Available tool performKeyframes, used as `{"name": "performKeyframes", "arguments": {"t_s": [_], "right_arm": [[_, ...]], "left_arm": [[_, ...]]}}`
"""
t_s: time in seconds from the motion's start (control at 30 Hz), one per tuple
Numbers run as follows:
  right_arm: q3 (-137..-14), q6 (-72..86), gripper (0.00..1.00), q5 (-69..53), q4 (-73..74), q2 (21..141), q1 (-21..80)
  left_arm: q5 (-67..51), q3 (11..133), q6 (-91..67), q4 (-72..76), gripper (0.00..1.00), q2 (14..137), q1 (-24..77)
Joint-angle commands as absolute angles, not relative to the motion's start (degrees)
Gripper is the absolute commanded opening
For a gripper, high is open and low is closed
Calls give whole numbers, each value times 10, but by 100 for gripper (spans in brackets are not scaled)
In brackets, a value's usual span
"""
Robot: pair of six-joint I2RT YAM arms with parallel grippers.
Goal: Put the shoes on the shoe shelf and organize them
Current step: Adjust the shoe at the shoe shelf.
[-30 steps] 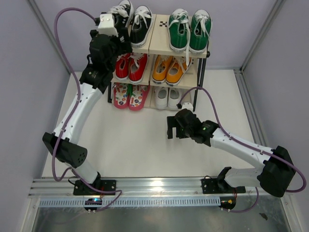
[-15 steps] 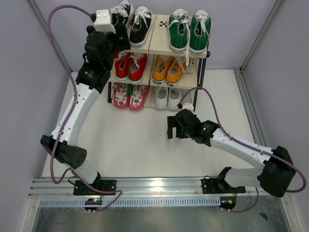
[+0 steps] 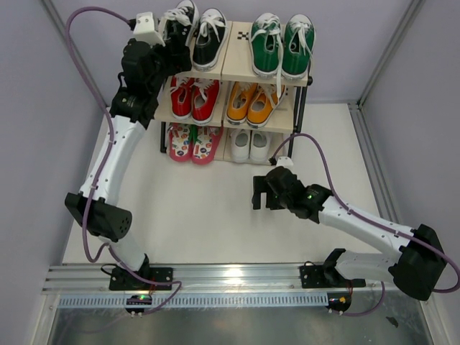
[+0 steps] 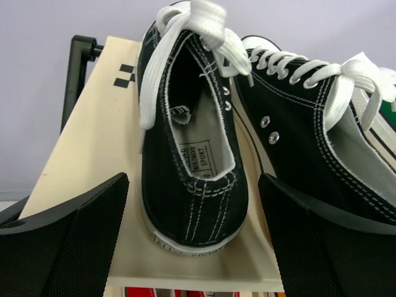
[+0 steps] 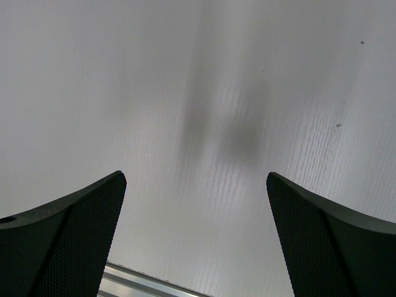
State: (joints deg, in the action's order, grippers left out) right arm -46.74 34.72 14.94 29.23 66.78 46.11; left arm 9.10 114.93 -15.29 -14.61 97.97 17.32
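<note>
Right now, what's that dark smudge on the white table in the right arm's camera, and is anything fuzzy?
Right wrist view: the smudge is a soft grey shadow on the white table, probably cast by the open right gripper. Left wrist view: the black white-laced canvas sneaker looks sharp. Top view: evenly lit, nothing fuzzy.

A red lace-up pair [image 3: 194, 99] sits just left of an orange lace-up pair [image 3: 251, 105], both raised above a white table top [image 3: 201, 215] bounded by an aluminium rail [image 3: 230, 276] at its near edge and pale lilac walls [image 3: 36, 108] elsewhere.
</note>
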Motion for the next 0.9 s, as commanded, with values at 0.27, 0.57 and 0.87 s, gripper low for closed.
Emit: {"name": "performKeyframes", "arguments": {"t_s": [0.27, 0.57, 0.87], "right_arm": [[-470, 357, 99, 163, 286, 656, 461], [-477, 356, 99, 168, 295, 657, 461], [-496, 352, 99, 164, 302, 680, 461]], "left_arm": [[87, 1217, -176, -171, 81, 1021, 174], [83, 1238, -152, -182, 61, 1050, 174], [163, 1218, -152, -163, 24, 1022, 174]]}}
